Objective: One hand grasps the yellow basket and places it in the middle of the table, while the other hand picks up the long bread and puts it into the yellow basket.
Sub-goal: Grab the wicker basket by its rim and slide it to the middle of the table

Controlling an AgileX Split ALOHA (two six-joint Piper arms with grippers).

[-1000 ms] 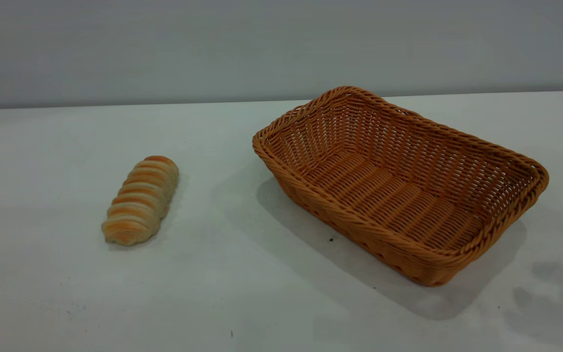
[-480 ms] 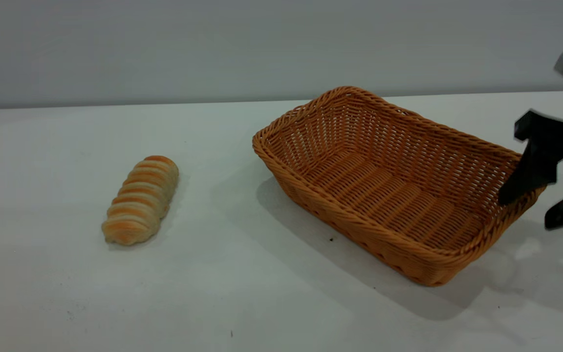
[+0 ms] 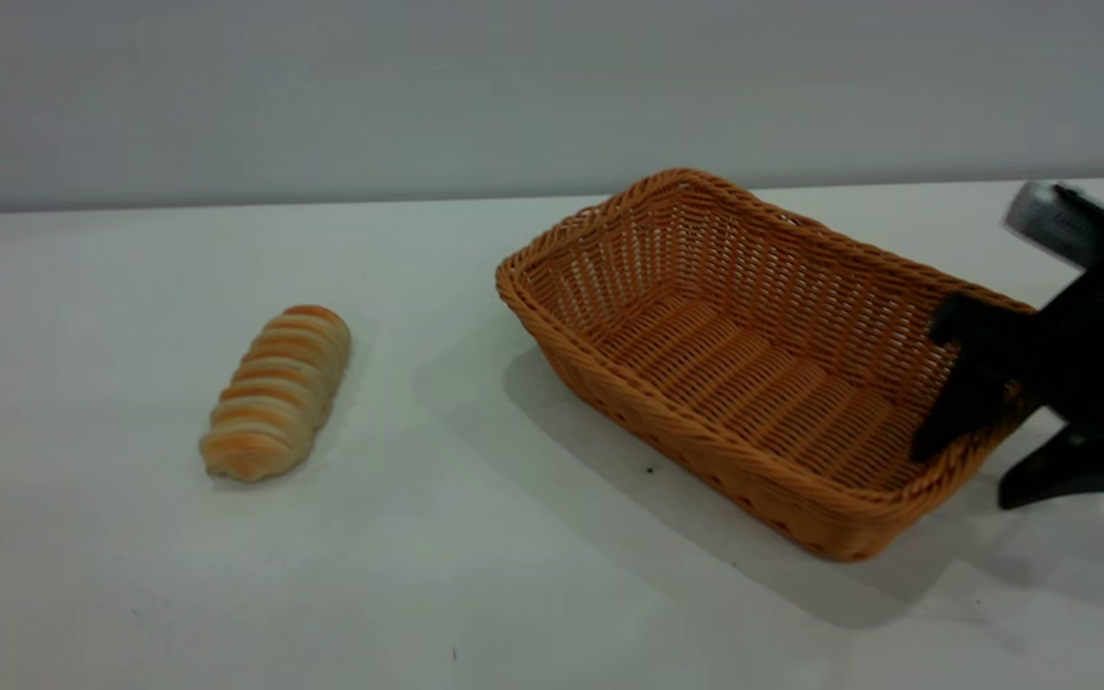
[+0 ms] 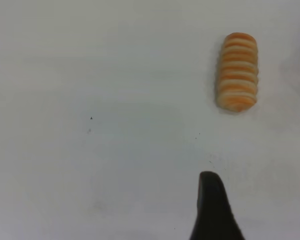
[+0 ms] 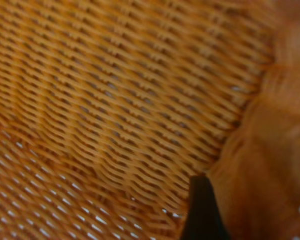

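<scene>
The yellow basket (image 3: 705,355) stands empty on the right half of the table (image 3: 475,575). My right gripper (image 3: 964,475) is open and straddles the basket's right end wall: one finger (image 3: 959,393) is inside and the other is outside on the table. In the right wrist view the weave of the basket (image 5: 115,100) fills the picture, with one dark finger (image 5: 202,210) against the wall. The long bread (image 3: 274,393) lies alone at the left. My left gripper (image 4: 262,210) hovers open above the table, well short of the bread (image 4: 237,71); only one finger (image 4: 212,205) shows.
White tabletop stretches between the bread and the basket and along the front edge. A grey wall (image 3: 514,86) runs behind the table's far edge. A few tiny dark specks (image 3: 649,470) dot the surface.
My right gripper came in from the right edge and dropped over the basket's right end wall. The basket and the bread have not moved.
</scene>
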